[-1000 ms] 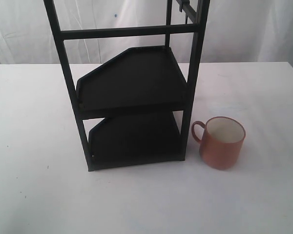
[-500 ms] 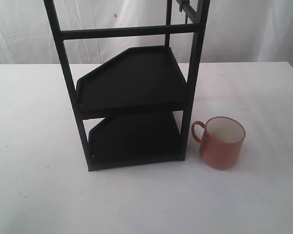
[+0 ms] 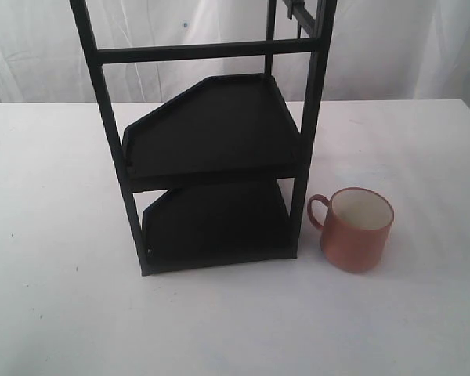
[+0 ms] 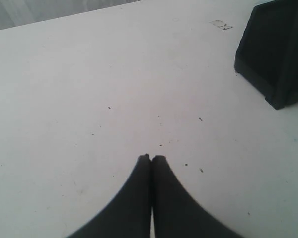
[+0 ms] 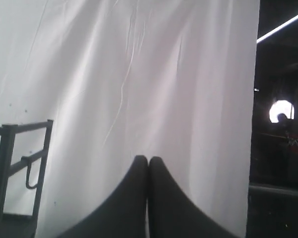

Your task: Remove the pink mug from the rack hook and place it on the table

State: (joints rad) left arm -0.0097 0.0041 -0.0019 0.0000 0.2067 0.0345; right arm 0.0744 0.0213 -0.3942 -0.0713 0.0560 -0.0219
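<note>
White table (image 3: 63,313): pink mug (image 3: 356,229) stands upright just beside the rack (image 3: 211,157), its handle toward the rack. The rack hook (image 5: 27,173) is bare. Left gripper (image 4: 151,157), right gripper (image 5: 148,158) — fingers pressed together.

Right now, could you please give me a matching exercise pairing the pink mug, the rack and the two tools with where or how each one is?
Things:
1. pink mug
2. rack
3. left tool
4. right tool

States:
A. shut, facing a white curtain
B. standing upright on the table
C. shut, pointing nearly level over the table
D. black, with two shelves

Pairs: 1-B, 2-D, 3-C, 4-A
</note>
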